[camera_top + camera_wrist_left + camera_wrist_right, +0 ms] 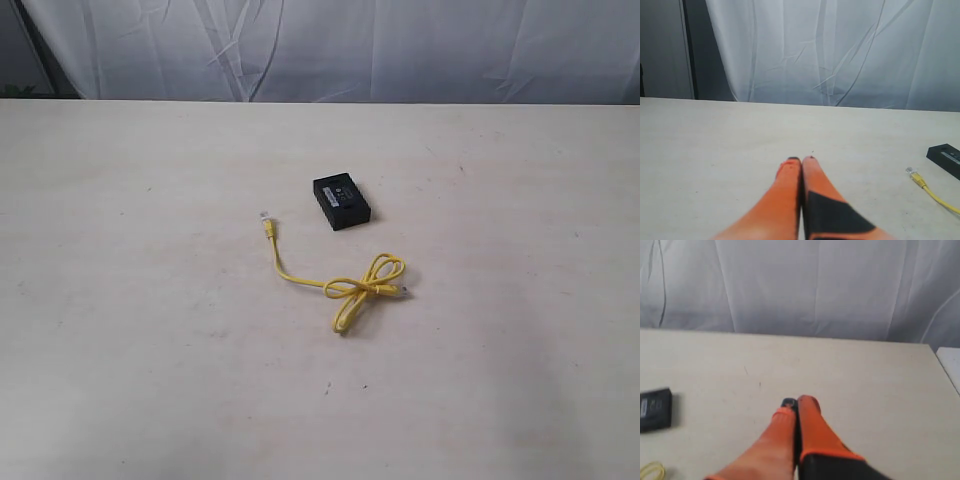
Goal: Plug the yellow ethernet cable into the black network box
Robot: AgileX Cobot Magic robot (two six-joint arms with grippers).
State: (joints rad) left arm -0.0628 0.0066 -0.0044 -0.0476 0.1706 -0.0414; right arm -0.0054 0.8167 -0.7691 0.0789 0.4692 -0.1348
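Status: task not begun, nothing held. The left pincer (801, 160) has its orange fingers pressed together and empty, hanging over bare desk (150, 360). The right pincer (797, 401) is the same, closed on nothing. Neither arm shows in ext. view.

Box: the black network box (342, 201) lies flat approx. mid-desk, a little toward the far edge and right of centre, label strip up. Port side can't be made out in any view (too small and dark).

Cable: the yellow ethernet cable (325, 287) lies on the near-edge side of the box, close but not touching. One clear plug, the free plug (264, 214), points toward the far edge, left of the box, w/ a fairly straight run of cord behind it. The other plug (400, 291) sits against the loose knot.

Handling (judgement):
- Cord is light and limp, prob. a bit springy. Held far back it would sag, and no push would reach the plug.
- Best hold is the yellow boot (268, 230) right behind the free plug. The clear shell is small and slick, and its latch tab is fragile.
- Knotted end would drag the loops, so avoid it.
- Box looks light and smooth and will likely skid when the plug is pressed in. The second pincer should brace it on the side opp. the port.
- By the wrist views, the left pincer is nearer the free plug and the right pincer nearer the box.
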